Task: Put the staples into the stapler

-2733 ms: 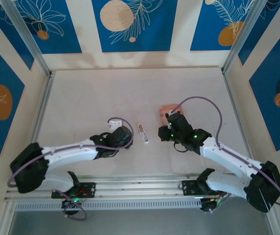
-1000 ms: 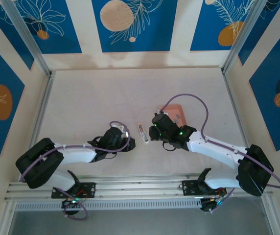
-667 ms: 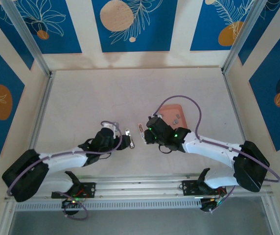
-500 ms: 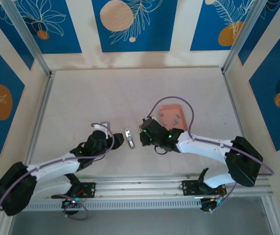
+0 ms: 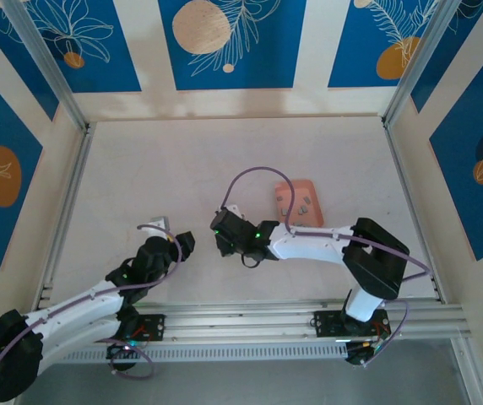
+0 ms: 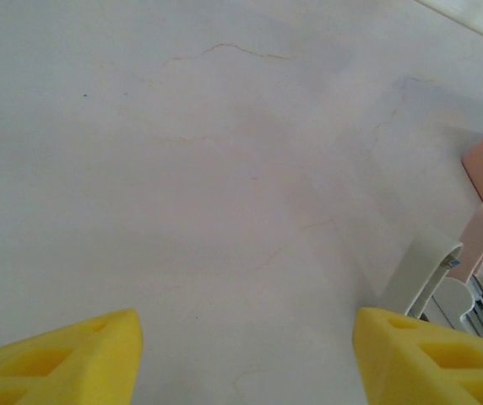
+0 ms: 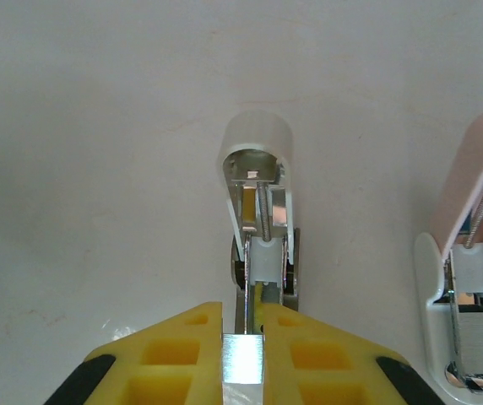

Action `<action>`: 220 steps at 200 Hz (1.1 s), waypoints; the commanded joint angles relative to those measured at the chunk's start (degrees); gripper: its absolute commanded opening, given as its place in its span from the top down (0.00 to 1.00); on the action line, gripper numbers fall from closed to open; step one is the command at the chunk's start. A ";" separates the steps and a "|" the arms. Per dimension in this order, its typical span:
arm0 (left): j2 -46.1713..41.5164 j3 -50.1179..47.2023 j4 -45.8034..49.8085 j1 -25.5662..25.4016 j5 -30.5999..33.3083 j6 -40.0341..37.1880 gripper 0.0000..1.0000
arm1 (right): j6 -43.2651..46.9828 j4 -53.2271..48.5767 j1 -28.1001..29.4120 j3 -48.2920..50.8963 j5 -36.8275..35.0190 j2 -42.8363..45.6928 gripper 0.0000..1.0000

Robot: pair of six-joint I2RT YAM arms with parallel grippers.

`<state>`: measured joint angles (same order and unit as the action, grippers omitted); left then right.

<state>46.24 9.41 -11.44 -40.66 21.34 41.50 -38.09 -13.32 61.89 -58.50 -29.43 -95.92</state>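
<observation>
Far to the left of the pink tray (image 5: 296, 186): left gripper (image 6: 241, 337) released, yellow fingers (image 6: 64, 354) spread wide over the bare pale table (image 6: 225, 152), grasping nothing.

Closer to the tray, on its left side: right gripper (image 7: 243, 337) clenched on a small shiny staple strip (image 7: 243, 369), pinched between the yellow pads. Just ahead of that strip and in line with it, resting on the table: the stapler (image 7: 258, 148), white and rounded at its far end, metal channel laid open.

Between that white part and the tray: a pink-lidded piece (image 7: 471, 278), lid raised, spring and magazine exposed. Cannot tell whether joined to the white part.

Inside the tray itself: several small grey staples (image 5: 303, 202), lying loose on its floor, well apart from both grippers.
</observation>
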 commanded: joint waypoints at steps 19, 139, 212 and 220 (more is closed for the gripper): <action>0.69 -0.53 0.15 0.88 1.60 -1.29 0.33 | -1.95 -3.36 0.80 -2.23 -3.35 -2.52 0.85; 2.62 -0.35 -1.61 1.71 0.22 -1.67 0.33 | -1.56 -2.94 1.12 -3.55 -2.20 -5.77 0.85; 2.54 -0.26 -1.69 1.99 -0.23 -1.86 0.33 | -0.76 -1.80 1.14 -3.90 -1.91 -5.90 0.85; 2.54 -0.27 -1.73 1.95 -0.27 -1.90 0.33 | -0.76 -1.80 1.16 -3.90 -1.87 -5.95 0.85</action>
<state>48.62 9.41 -11.57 -39.48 21.45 40.71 -39.07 -15.68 62.59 -60.73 -30.92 -101.49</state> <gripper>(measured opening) 0.671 0.150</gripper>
